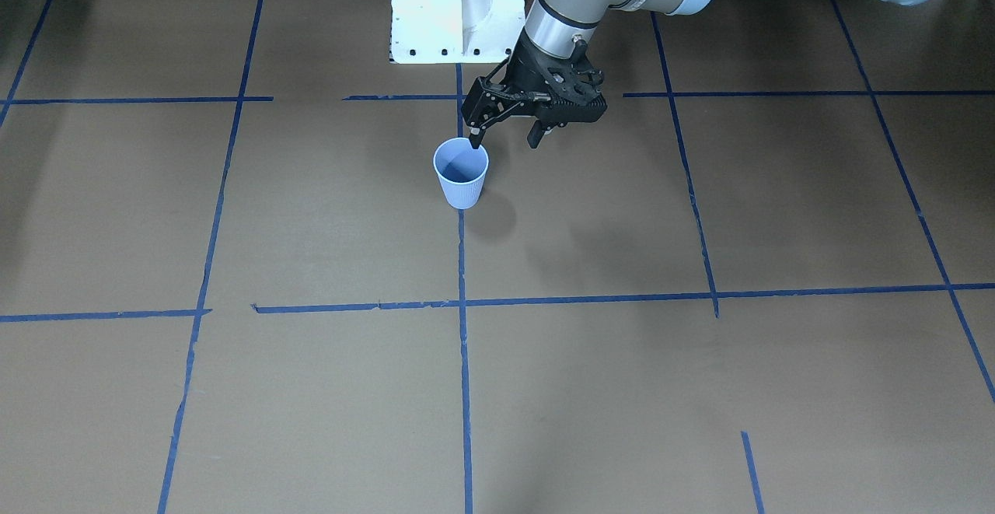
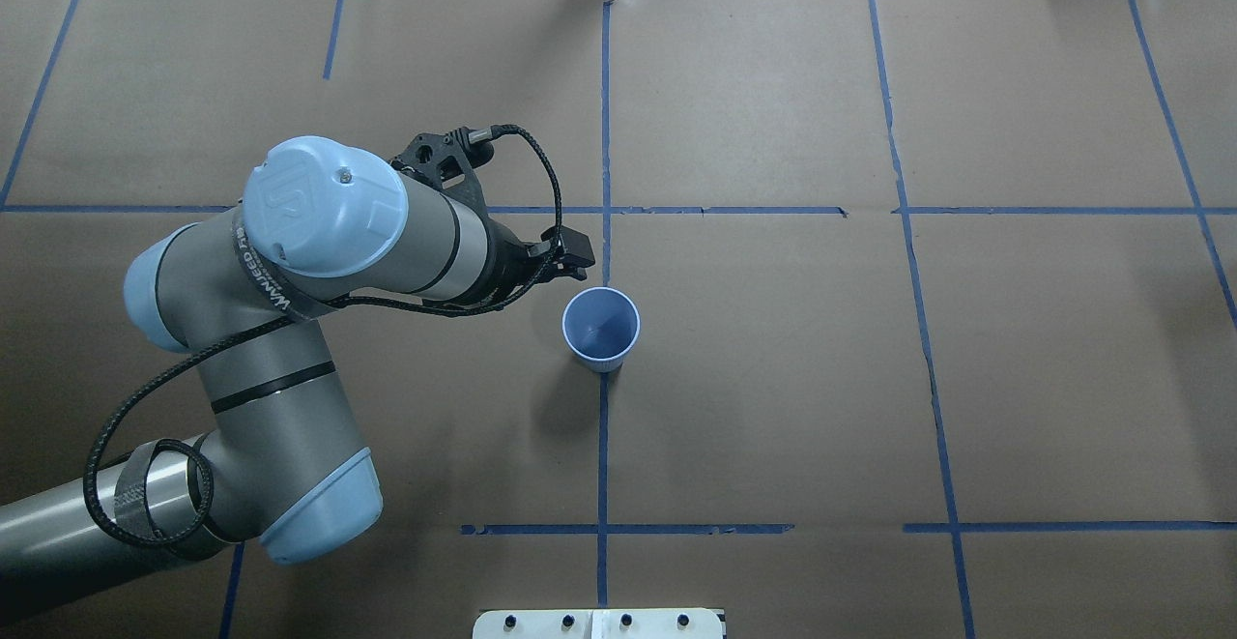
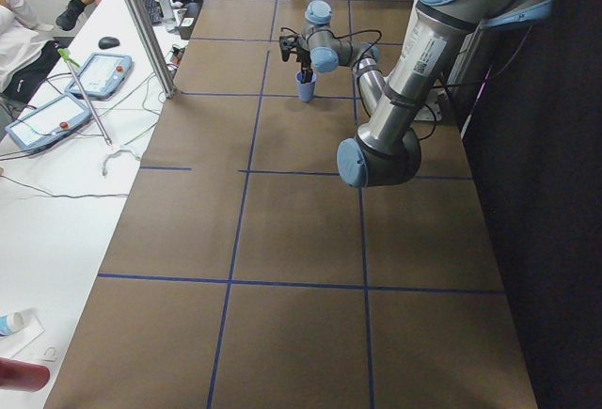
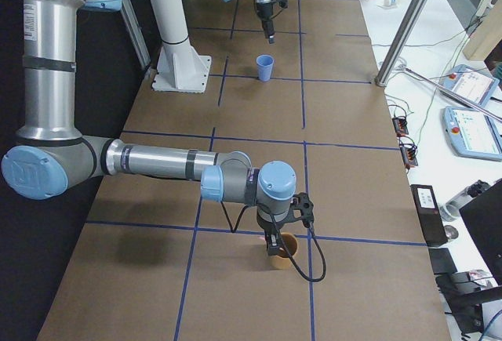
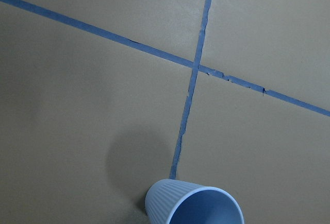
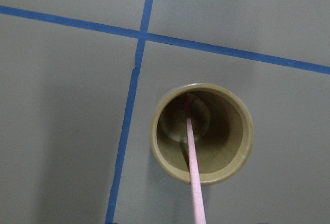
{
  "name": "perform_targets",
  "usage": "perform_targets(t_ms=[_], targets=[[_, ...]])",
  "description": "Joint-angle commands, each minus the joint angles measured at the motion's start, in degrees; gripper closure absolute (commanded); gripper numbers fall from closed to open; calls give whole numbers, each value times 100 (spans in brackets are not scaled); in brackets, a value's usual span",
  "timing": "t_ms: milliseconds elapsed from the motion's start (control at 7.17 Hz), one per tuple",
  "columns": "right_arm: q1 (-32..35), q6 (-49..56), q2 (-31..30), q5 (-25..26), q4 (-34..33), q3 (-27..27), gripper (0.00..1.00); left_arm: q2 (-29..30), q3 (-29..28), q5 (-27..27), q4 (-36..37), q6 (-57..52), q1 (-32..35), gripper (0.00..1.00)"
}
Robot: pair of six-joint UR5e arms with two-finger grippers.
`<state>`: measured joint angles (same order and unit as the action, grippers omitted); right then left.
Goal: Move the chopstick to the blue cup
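The light blue ribbed blue cup (image 1: 461, 176) stands upright and empty near the table's middle; it also shows in the overhead view (image 2: 601, 330) and the left wrist view (image 5: 193, 206). My left gripper (image 1: 505, 143) is open and empty, just above and beside the cup's rim. A pale pink chopstick (image 6: 193, 167) stands in a brown cup (image 6: 227, 152) and runs up out of the right wrist view's bottom edge. My right gripper (image 4: 272, 241) hovers right over that brown cup (image 4: 286, 263). It is open; I cannot tell whether it is starting to close.
Dark blue tape lines cross the brown table cover. The white robot base (image 1: 455, 12) stands at the robot's edge. The brown cup is far from the blue cup (image 4: 266, 67), toward the robot's right end. A side table with tablets (image 4: 471, 129) lies beyond the table's far edge.
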<state>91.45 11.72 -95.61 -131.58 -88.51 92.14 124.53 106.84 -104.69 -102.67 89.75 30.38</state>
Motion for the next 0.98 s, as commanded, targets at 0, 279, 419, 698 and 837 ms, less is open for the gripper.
perform_targets(t_ms=[0,279,419,698,837], targets=[[5,-29,60,-130,62,-205,27,-16,4,1,-25,7,2,0],[5,-38,69,-201,70,-170,84,-16,4,1,-25,7,-6,0],[5,-38,26,-306,79,-161,98,-16,4,1,-34,16,-6,0],[14,102,-106,-316,106,-135,100,-16,4,1,-34,16,2,0],[48,111,-124,-316,271,-135,100,-16,13,1,-25,16,3,0]])
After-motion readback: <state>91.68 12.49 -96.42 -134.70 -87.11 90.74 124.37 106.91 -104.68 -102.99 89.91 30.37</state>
